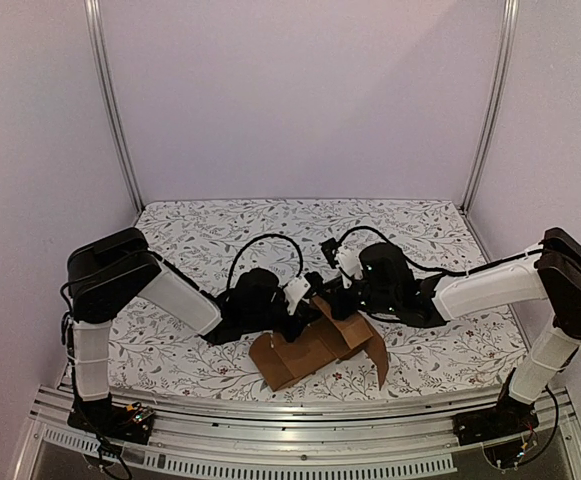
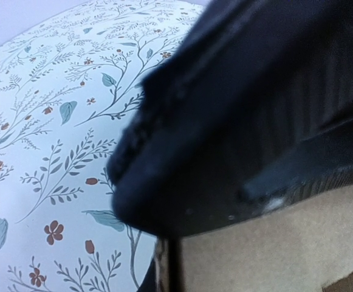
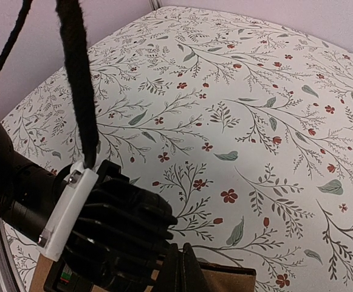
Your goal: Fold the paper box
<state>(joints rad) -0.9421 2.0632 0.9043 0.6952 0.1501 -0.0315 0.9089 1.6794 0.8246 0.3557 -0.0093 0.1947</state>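
Observation:
The paper box [image 1: 320, 350] is brown cardboard, partly folded, with flaps standing open, at the front middle of the table. My left gripper [image 1: 306, 306] and right gripper [image 1: 334, 300] meet at its far upper edge, nearly touching each other. In the left wrist view my left gripper [image 2: 167, 267] sits at a cardboard edge [image 2: 273, 243], with the right arm's dark body filling the upper right. In the right wrist view my right gripper [image 3: 191, 271] is pinched on the cardboard edge [image 3: 228, 281], beside the left arm's black wrist [image 3: 109, 231].
A floral cloth [image 1: 270, 225] covers the table. Metal frame posts [image 1: 115, 110] [image 1: 490, 100] stand at the back corners against lilac walls. An aluminium rail [image 1: 290, 415] runs along the near edge. A black cable [image 3: 79, 79] hangs across the right wrist view.

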